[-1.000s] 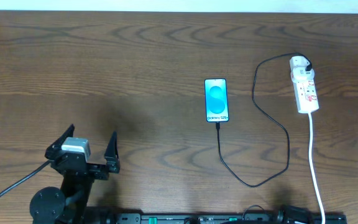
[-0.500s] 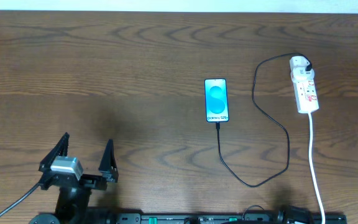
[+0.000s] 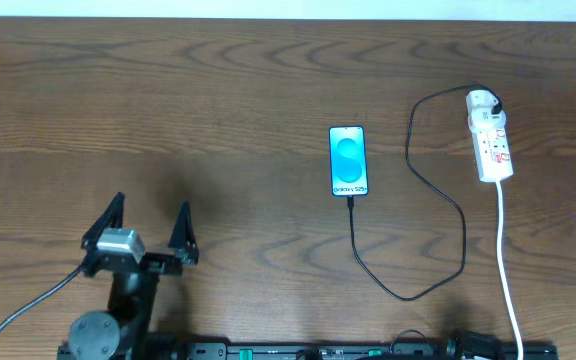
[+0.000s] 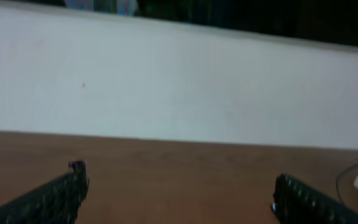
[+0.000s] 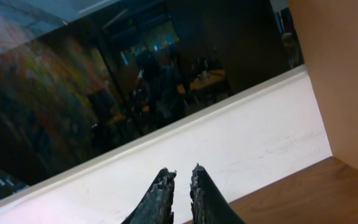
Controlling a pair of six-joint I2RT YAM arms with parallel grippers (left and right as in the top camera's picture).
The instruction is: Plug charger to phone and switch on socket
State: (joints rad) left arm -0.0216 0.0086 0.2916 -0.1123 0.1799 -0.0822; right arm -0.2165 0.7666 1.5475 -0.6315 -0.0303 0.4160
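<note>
The left end effector (image 3: 150,218) is hovering wide open and empty near the tabletop's (image 3: 248,90) front edge, with broad bare room ahead toward the phone (image 3: 348,160). The charger (image 3: 354,235) is meeting the phone's lower edge, seemingly plugged in, and looping slackly to the socket (image 3: 492,140). The right end effector (image 5: 180,182) is sitting nearly closed and empty.

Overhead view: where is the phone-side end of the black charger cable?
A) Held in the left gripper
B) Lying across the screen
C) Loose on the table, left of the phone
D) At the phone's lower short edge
D: the charger runs straight up to the lower short edge of the phone, while the left gripper stands open and empty, far off to the left.
</note>
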